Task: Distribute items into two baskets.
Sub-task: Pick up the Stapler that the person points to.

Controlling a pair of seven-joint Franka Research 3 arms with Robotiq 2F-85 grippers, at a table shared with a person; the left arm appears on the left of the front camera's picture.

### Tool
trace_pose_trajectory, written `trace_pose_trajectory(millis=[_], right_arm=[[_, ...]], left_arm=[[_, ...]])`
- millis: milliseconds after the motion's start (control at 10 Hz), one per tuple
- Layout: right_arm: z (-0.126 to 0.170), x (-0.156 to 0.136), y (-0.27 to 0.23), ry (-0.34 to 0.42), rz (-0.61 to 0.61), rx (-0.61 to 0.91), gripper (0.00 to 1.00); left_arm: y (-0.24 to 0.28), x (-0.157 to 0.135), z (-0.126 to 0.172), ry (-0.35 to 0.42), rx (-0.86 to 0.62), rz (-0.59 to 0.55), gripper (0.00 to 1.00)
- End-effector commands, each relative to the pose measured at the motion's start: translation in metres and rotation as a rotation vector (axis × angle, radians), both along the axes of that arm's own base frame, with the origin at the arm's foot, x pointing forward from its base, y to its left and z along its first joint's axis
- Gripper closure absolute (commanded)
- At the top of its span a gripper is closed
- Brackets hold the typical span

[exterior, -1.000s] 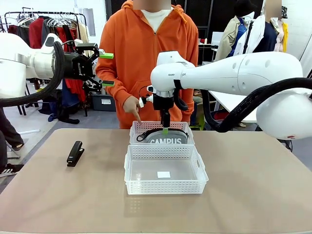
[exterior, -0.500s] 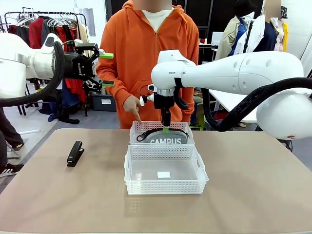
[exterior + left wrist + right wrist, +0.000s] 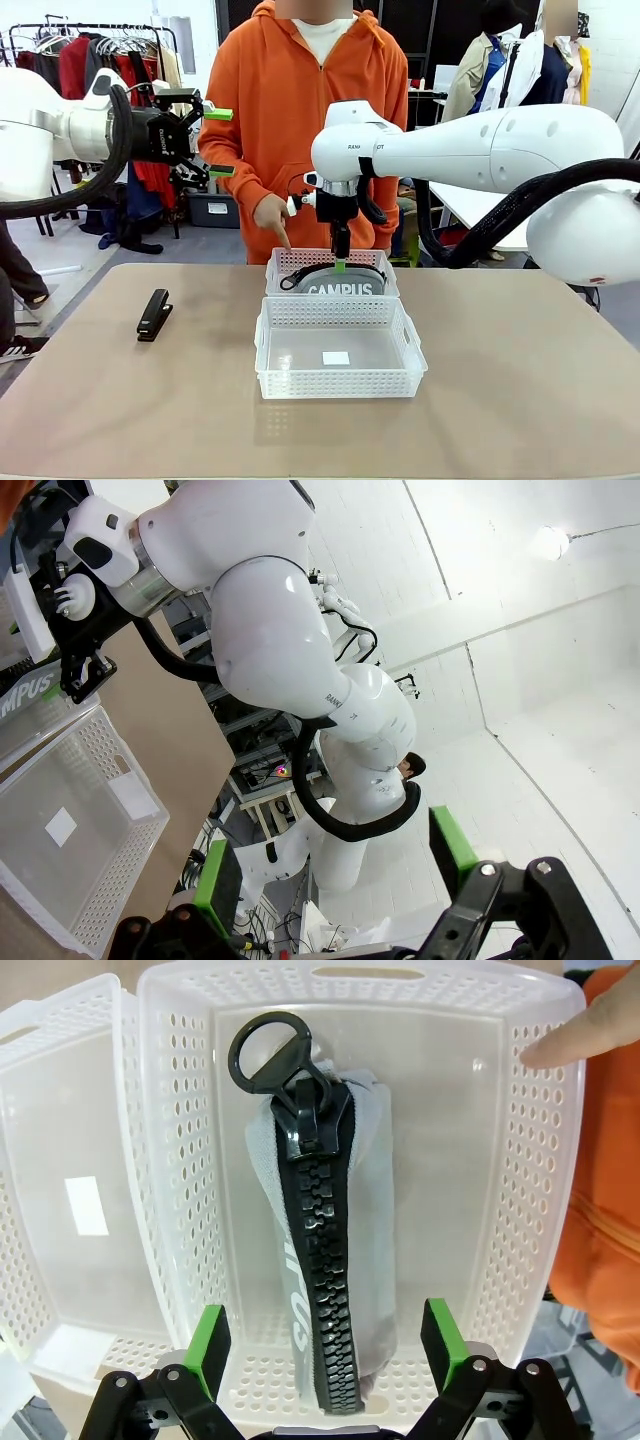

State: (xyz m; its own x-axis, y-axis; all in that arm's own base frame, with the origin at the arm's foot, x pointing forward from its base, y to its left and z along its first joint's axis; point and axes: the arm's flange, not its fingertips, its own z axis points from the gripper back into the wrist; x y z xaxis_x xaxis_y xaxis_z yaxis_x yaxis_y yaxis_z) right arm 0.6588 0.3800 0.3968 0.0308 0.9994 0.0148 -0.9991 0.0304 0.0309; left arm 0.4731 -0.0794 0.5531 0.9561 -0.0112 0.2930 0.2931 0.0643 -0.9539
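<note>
The grey CAMPUS pouch [image 3: 340, 287] lies in the far basket [image 3: 285, 262], zip side up in the right wrist view [image 3: 325, 1250]. My right gripper [image 3: 340, 262] hangs just above it, open [image 3: 325, 1345], fingers on either side of the pouch and apart from it. The near basket [image 3: 340, 372] holds just a small white label [image 3: 85, 1205]. On the table at the left lies the black stapler [image 3: 154, 314]. My left gripper [image 3: 215, 142] is raised high at the left, open and holding nothing [image 3: 335, 865].
A person in an orange hoodie stands at the far side. Their hand [image 3: 270, 218] points a finger down at the far basket's left corner, and the fingertip [image 3: 560, 1040] shows at the rim. Bare tabletop [image 3: 520, 380] surrounds the baskets.
My right gripper has risen slightly above the pouch. The left arm, the stapler and the person's hand have stayed put.
</note>
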Motion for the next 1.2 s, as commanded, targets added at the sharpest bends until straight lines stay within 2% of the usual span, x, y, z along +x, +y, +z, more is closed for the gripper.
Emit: trace_pose_trajectory(millis=[0,200,500,600,800,1000,1100], right_arm=[[0.002,0.0,0.0,-0.007,0.002,-0.006,0.0],[0.0,0.0,0.0,0.0,0.0,0.0,0.0],[0.05,-0.003,-0.01,0.11,-0.254,0.1,0.0],[0.068,-0.002,-0.017,0.141,-0.374,0.133,0.0],[0.106,-0.002,-0.046,0.211,-0.529,0.18,0.0],[0.14,-0.009,-0.086,0.357,-0.733,0.283,0.0],[0.155,-0.015,-0.105,0.404,-0.767,0.356,0.0]], left_arm=[[0.001,-0.001,0.002,-0.006,-0.001,-0.006,0.0],[0.001,-0.001,0.002,-0.006,-0.001,-0.006,0.0],[0.001,-0.001,0.002,-0.006,-0.001,-0.006,0.0],[0.001,-0.001,0.002,-0.006,-0.001,-0.006,0.0],[0.001,-0.001,0.002,-0.006,-0.001,-0.006,0.0],[0.001,-0.001,0.002,-0.006,-0.001,-0.006,0.0],[0.001,-0.001,0.002,-0.006,-0.001,-0.006,0.0]])
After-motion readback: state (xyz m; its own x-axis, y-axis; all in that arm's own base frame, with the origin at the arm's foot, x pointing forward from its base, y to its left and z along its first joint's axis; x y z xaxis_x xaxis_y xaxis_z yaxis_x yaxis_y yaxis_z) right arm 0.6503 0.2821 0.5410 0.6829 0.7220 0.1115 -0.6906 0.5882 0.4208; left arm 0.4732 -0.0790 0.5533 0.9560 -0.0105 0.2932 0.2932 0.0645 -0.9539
